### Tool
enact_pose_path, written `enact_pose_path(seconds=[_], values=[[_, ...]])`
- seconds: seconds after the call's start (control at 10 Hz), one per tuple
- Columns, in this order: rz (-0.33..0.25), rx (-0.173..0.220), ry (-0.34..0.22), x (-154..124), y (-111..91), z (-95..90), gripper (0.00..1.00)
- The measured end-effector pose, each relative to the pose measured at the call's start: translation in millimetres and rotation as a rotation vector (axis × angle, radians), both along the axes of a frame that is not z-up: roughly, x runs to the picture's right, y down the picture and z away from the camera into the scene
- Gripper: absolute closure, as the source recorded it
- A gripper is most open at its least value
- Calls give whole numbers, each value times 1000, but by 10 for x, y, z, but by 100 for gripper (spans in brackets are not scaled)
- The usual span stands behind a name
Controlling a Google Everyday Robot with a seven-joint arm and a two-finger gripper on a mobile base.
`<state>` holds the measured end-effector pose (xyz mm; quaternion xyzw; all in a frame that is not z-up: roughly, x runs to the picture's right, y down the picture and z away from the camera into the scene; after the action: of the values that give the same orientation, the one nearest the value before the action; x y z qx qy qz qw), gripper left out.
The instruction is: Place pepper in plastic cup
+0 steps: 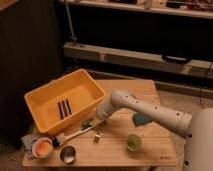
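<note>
Reaching across the wooden desk [150, 152] from the right, the white arm [145, 111] ends low over the boards, just in front of the near right corner of the yellow bin [35, 114]. The tool [93, 122] sits there, pale against the wood, with its fingers pressed together on the pepper [87, 123]. The pepper shows as a small green curve at the tool's tip, down at desk level and just beside the bin's front wall; whether it touches the boards cannot be told. The plastic cup [133, 142], pale yellow-green and upright, stands well apart from the pepper, to the right and nearer the desk's front edge, below the arm's forearm. A teal sponge [141, 120] lies flat behind that cup, partly tucked under the arm. A brush [75, 135] with a white handle lies slanted just in front of the tool, and a small pale object [96, 138] rests near its handle end. At the front left corner a metal cup [68, 154] stands beside a white cup [42, 148] with an orange inside. Three dark strips [64, 108] lie on the bin's floor.
</note>
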<state>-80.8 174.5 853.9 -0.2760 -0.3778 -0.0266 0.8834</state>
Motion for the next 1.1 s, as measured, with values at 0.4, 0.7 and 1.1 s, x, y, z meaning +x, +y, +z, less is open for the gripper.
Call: enact_pose_path(seconds=[0.4, 0.7, 1.1], values=[[-12, -43, -18, -87, -22, 88, 100], [-16, -45, -17, -76, -18, 85, 100], [-16, -46, -17, -69, -15, 85, 100]])
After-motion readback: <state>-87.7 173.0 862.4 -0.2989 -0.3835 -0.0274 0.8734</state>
